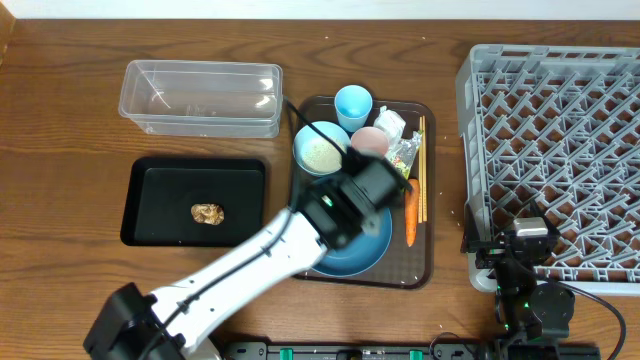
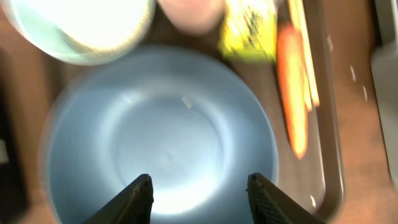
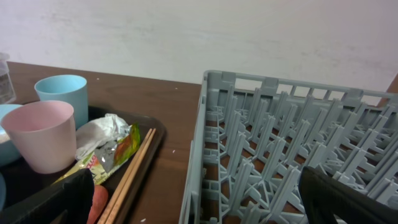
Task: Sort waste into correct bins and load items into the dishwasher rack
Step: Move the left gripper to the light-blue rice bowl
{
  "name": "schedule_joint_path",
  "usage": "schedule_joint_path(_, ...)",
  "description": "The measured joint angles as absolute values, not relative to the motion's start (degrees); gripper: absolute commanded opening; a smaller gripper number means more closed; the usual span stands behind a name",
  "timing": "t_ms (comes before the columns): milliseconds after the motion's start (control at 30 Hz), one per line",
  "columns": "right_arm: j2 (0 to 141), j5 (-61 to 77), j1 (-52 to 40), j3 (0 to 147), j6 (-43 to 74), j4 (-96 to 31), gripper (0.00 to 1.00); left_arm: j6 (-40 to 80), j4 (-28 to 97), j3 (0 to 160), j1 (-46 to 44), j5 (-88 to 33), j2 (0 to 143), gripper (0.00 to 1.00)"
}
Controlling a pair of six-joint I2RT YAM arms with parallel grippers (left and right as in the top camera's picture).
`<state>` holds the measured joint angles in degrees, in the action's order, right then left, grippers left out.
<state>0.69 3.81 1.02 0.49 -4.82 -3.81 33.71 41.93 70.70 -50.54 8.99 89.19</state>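
Observation:
My left gripper (image 1: 358, 192) hangs over the blue plate (image 1: 352, 250) on the brown serving tray. In the left wrist view its jaws (image 2: 200, 190) stand apart above the plate (image 2: 161, 130), with nothing between them. Behind the plate are the light blue bowl (image 1: 320, 149) holding rice, the pink cup (image 1: 370, 140) and the blue cup (image 1: 353, 103). The carrot (image 1: 410, 216), chopsticks (image 1: 421, 165), yellow-green wrapper (image 1: 405, 152) and crumpled paper (image 1: 388, 122) lie along the tray's right side. A brown food lump (image 1: 208, 213) sits in the black tray (image 1: 160, 200). My right gripper (image 1: 520, 240) is open and empty at the grey rack's (image 1: 560, 130) front-left corner.
The clear tub (image 1: 200, 95) stands behind the black tray at the left. The brown serving tray (image 1: 428, 260) has a raised rim beside the rack. In the right wrist view, a strip of bare table (image 3: 177, 155) separates the tray from the rack wall (image 3: 211, 143).

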Motion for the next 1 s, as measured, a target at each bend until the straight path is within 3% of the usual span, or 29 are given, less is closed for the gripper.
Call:
schedule_joint_path(333,0.7,3.8,1.0,0.5,-4.8,-3.8,0.99,27.5,36.0,71.0,-39.7,9.0,89.5,0.5)
schedule_joint_path(1000,0.7,3.8,1.0,0.5,-4.8,-3.8,0.99,13.6,27.4,71.1,-39.4,9.0,101.1,0.52)
